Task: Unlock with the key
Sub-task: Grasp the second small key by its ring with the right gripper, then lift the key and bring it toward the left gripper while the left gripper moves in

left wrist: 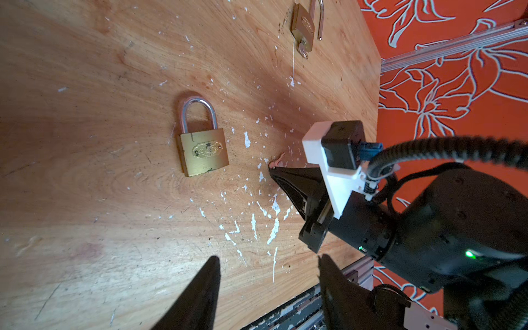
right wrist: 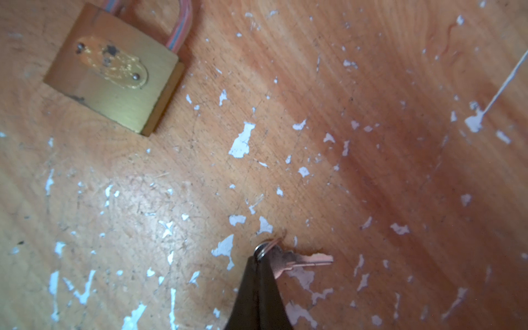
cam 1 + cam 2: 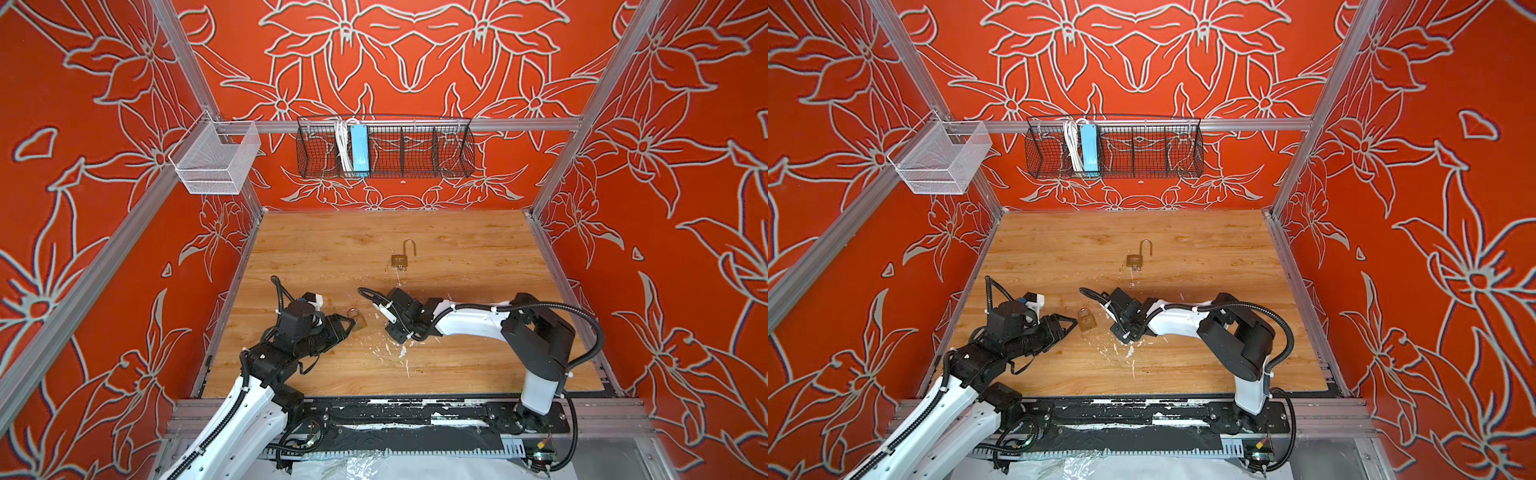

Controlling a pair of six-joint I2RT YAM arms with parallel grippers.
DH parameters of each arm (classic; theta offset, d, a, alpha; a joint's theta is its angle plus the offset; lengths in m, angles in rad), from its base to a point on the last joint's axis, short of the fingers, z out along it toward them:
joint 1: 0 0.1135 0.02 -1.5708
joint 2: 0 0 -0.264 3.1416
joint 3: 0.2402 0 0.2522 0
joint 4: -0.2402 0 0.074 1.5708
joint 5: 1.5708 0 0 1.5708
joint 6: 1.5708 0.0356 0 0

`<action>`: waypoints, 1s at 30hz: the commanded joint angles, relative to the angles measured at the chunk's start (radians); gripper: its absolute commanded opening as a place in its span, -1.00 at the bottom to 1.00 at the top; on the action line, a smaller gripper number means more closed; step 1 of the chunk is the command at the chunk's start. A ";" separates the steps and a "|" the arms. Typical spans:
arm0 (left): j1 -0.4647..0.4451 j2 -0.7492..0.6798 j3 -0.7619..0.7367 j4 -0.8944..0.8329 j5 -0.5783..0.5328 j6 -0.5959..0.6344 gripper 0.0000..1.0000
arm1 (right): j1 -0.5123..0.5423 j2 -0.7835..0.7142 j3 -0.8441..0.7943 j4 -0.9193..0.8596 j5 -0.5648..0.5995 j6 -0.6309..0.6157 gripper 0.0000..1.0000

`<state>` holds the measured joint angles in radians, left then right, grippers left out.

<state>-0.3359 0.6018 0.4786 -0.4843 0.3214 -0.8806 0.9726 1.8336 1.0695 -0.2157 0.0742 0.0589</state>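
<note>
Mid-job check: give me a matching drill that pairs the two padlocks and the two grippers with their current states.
Things:
1. near padlock
2. far padlock
3. left gripper
4. right gripper

States:
A. open, holding nothing
B. shackle swung open, inserted key in its keyhole
C. shut on the loose key
D. shackle closed, no key in it

Pairs: 1-D, 2-B, 3-A, 4-C
</note>
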 commanded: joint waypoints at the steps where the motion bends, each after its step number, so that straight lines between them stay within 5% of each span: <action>1: -0.002 0.019 -0.023 0.045 0.029 -0.013 0.12 | 0.006 -0.040 -0.033 0.031 0.040 -0.043 -1.00; 14: -0.005 0.268 -0.117 0.504 0.283 -0.152 0.12 | 0.005 -0.317 -0.222 0.168 -0.075 -0.225 -1.00; 30: -0.055 0.446 -0.105 0.731 0.264 -0.307 0.16 | 0.006 -0.371 -0.202 0.165 -0.167 -0.225 -1.00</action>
<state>-0.3828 1.0359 0.3611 0.1837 0.5884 -1.1553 0.9726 1.5013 0.8619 -0.0635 -0.0502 -0.1390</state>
